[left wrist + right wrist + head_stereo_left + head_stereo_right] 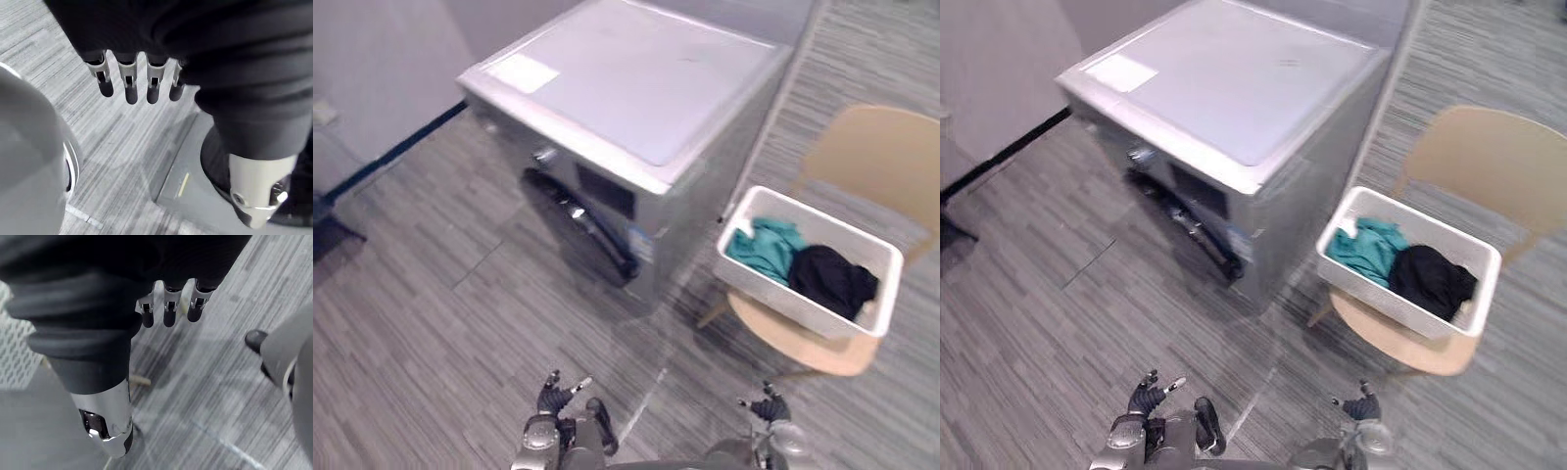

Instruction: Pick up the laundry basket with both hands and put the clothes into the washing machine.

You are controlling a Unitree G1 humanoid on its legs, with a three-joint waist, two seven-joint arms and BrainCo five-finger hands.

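Grey striped floor (440,304); front-loading washing machine (636,88) just left of centre, its door (582,227) apparently shut, hard to confirm. White laundry basket (773,294) sits on wooden chair (881,157) at right, with teal garment (766,245) and black garment (830,277) inside. Left hand (548,401) and right hand (771,409) hang near, fingers straight, empty. Step: approach the basket, grip opposite rims, lift level.

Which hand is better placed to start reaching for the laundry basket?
Right. The laundry basket sits on the chair to the robot's right, and the right hand hangs open nearer it; the left hand, also open, is farther off. The lift likely needs both.
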